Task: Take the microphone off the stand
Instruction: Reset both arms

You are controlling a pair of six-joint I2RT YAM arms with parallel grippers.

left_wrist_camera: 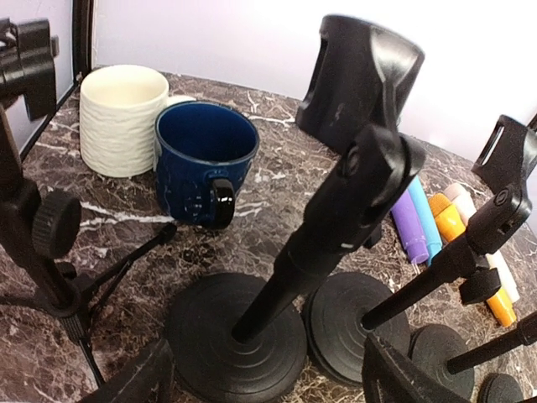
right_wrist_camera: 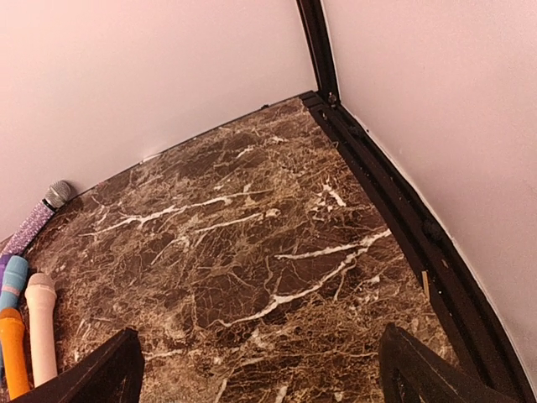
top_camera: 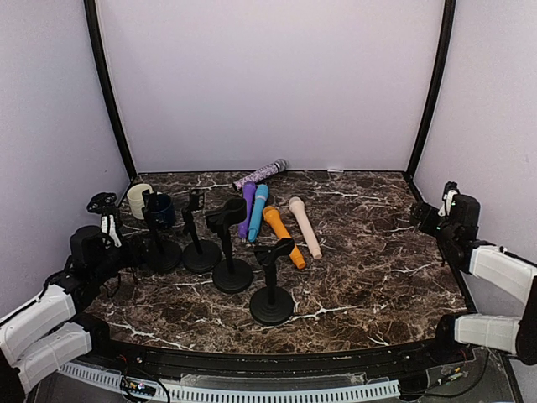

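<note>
Five microphones lie flat on the marble table [top_camera: 369, 252] behind the front stand [top_camera: 271, 285], whose clip is empty. The orange microphone [top_camera: 284, 237] lies nearest it, the blue microphone [top_camera: 258, 211] beyond. Far to its left, our left gripper [left_wrist_camera: 270, 378] is spread wide and empty short of the stands. Far to its right, our right gripper [right_wrist_camera: 264, 378] gapes wide over bare marble.

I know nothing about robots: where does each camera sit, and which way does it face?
Top external: above and behind, looking down on the table; left arm and right arm show.
Left wrist: on the left arm, facing stands and two mugs; its fingers show.
Right wrist: on the right arm, facing table and wall; fingers show.
Shared: all see the orange microphone.
</note>
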